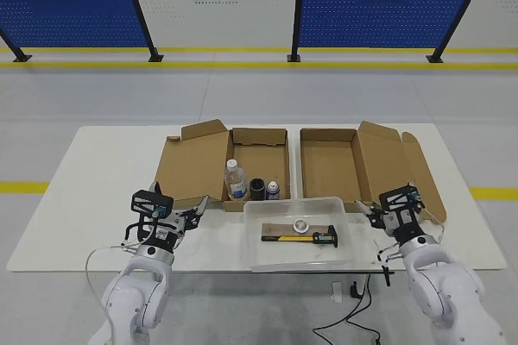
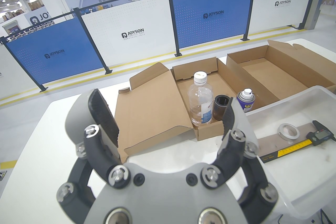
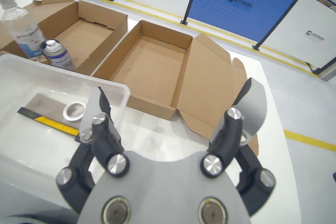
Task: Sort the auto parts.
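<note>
Bright aluminium marked the ring (image 2: 288,130), which lay in the clear plastic bin (image 1: 293,203) at the table's (image 1: 95,190) near edge. It rested on a flat grey-brown strip (image 2: 270,142), just beside the yellow-and-black caliper (image 2: 302,143).

We judged the ring likeliest to slip: smooth, thin and low, it offered little edge, and the bin's walls could foul a finger coming in at a slant. The long caliper might swing if pinched off centre.

In the left cardboard box (image 1: 259,136) a clear bottle (image 1: 235,181), a black cylinder (image 1: 257,187) and a spray can (image 1: 273,189) stood crowded at the near wall, so we feared a careless drop could topple them. The right cardboard box (image 1: 328,134) sat beside it.

The left gripper (image 2: 164,104) and right gripper (image 3: 173,87) hung spread wide, holding nothing, either side of the bin.
</note>
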